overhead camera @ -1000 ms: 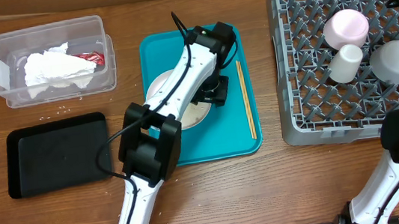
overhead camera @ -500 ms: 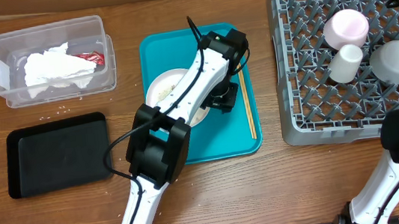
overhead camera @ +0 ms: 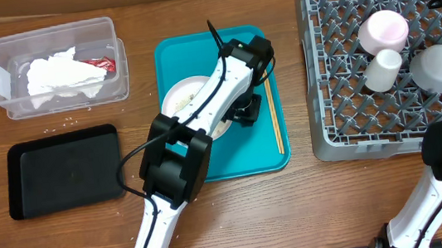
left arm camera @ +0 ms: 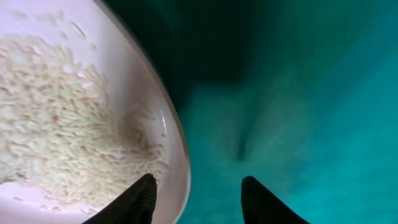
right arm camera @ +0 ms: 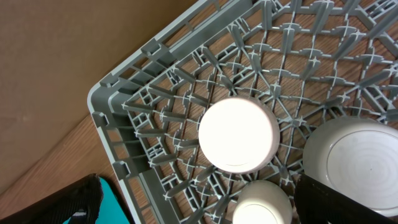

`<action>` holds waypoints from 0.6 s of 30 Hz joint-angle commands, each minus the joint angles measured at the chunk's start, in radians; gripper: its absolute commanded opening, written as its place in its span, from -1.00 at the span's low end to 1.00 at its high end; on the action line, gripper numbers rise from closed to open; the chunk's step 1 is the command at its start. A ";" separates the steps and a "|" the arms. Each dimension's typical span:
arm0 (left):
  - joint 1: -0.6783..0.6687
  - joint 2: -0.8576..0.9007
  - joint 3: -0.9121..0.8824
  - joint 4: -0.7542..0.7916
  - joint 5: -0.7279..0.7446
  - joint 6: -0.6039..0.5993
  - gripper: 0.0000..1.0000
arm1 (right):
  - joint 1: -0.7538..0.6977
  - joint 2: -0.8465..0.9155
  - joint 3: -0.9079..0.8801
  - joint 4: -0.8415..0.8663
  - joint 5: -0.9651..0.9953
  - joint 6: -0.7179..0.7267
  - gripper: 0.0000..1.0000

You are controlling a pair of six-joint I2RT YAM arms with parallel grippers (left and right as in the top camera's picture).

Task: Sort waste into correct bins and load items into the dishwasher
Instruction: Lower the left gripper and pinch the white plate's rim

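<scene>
Left wrist: I see left gripper (left arm camera: 198,180) spread, straddling the plate (left arm camera: 166,118) rim, rice (left arm camera: 56,112) inside.
Right gripper (right arm camera: 199,190): spread, desk's far-right corner.

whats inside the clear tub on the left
A crumpled white napkin fills most of the clear tub, with a red wrapper poking out at its right edge. The napkin covers the rest of the wrapper and whatever may lie beneath it.
</scene>
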 commanded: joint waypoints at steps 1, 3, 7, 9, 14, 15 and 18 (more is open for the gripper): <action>0.001 0.020 -0.047 0.011 -0.002 0.018 -0.07 | -0.002 -0.010 0.009 0.003 -0.002 0.008 1.00; 0.001 0.020 -0.061 0.014 -0.002 0.018 -0.12 | -0.002 -0.010 0.009 0.003 -0.002 0.008 1.00; -0.001 0.020 -0.067 0.019 -0.002 0.018 -0.34 | -0.002 -0.010 0.009 0.003 -0.002 0.008 1.00; -0.001 0.020 -0.067 0.032 -0.002 0.018 -0.41 | -0.002 -0.010 0.009 0.003 -0.002 0.008 1.00; -0.001 0.020 -0.060 0.037 -0.005 0.018 -0.68 | -0.002 -0.010 0.009 0.003 -0.002 0.008 1.00; -0.001 0.020 -0.056 0.035 -0.005 0.018 -0.76 | -0.002 -0.010 0.009 0.003 -0.002 0.008 1.00; -0.001 0.020 -0.039 0.017 -0.005 0.018 -0.88 | -0.002 -0.010 0.009 0.003 -0.002 0.008 1.00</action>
